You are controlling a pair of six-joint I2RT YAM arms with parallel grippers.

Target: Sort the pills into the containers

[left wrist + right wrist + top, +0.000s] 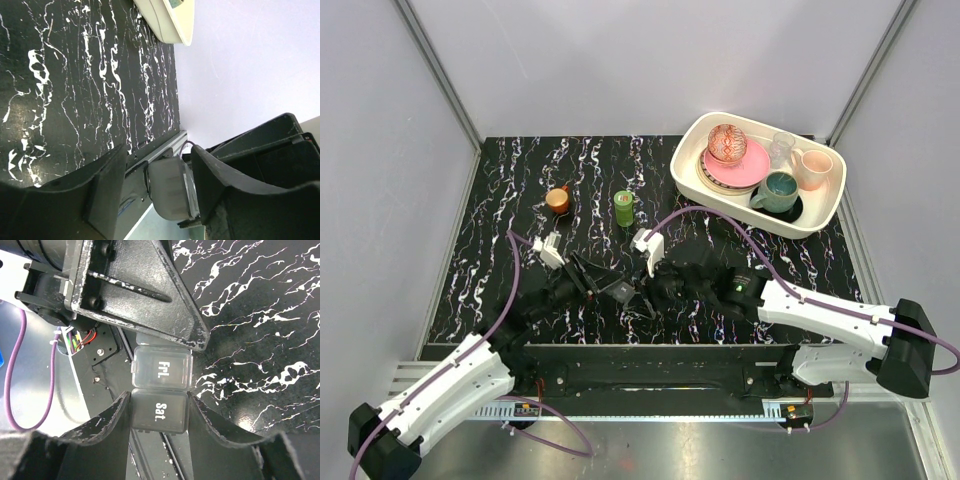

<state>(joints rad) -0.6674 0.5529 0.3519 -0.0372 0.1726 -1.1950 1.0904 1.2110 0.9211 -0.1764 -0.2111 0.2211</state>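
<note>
The box [160, 372] is held near the front edge of the counter [520, 190]. Its Sat. end is clamped in the right claw [159, 402], probably to steady it for opening. The left claw [159, 152] is spread around the other end. The counter is black with white veins and is enclosed by pale walls [620, 60].

pill box [160, 392] lids, "Fri." on one compartment, "Sat." on the next
</note>
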